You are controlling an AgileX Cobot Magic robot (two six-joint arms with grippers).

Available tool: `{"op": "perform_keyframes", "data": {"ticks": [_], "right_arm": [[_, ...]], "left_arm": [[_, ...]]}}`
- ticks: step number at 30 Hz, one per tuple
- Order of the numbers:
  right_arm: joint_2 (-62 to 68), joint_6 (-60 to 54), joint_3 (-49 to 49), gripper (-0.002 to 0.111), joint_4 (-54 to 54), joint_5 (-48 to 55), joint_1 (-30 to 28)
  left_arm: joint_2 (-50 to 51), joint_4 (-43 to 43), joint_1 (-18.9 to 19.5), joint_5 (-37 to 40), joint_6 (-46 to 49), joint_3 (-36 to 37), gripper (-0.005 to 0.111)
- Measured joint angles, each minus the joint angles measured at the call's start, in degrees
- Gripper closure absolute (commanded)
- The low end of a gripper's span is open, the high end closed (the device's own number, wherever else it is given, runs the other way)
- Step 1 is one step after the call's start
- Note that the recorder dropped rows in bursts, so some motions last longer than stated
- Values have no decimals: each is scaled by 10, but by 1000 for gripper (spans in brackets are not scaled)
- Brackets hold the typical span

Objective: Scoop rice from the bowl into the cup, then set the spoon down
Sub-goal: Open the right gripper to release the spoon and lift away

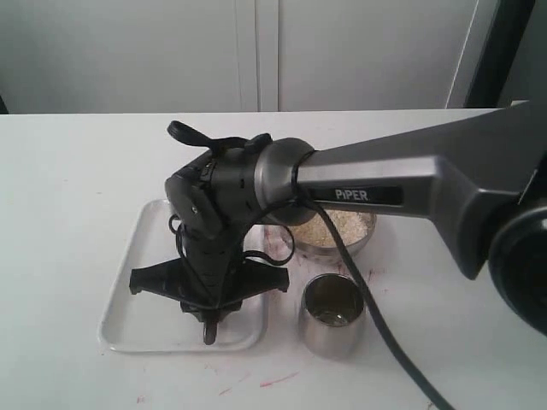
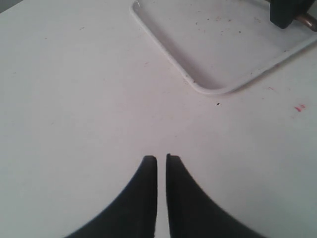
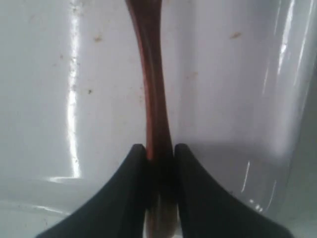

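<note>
My right gripper (image 3: 160, 151) is shut on the thin handle of the dark reddish-brown wooden spoon (image 3: 152, 84), low over the white tray (image 3: 228, 89). The spoon's head is cut off from view. In the exterior view this gripper (image 1: 208, 325) points down into the tray (image 1: 128, 329), reaching across from the right. The shiny metal bowl (image 1: 363, 245) with pale rice (image 1: 338, 226) sits behind the arm. Nearer the front stands the steel cup (image 1: 332, 329). My left gripper (image 2: 161, 158) is slightly open with nothing in it, over bare table.
The right arm's grey link (image 1: 410, 184) spans the scene above the bowl, and its black cable (image 1: 376, 316) hangs past the cup. The tray's corner (image 2: 213, 89) lies ahead of the left gripper. Red marks (image 1: 278, 378) stain the white table.
</note>
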Motion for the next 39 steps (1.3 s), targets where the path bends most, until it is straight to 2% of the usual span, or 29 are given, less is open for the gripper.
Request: {"op": "perform_keyframes", "data": {"ticks": [7, 22, 39], "right_arm": [[7, -21, 0, 97, 15, 6, 0], [9, -41, -1, 60, 21, 1, 0], [-45, -43, -1, 62, 21, -21, 0]], "left_arm": [[0, 0, 0, 0, 0, 0, 92], [0, 0, 0, 0, 0, 0, 92], [0, 0, 0, 0, 0, 0, 92]]}}
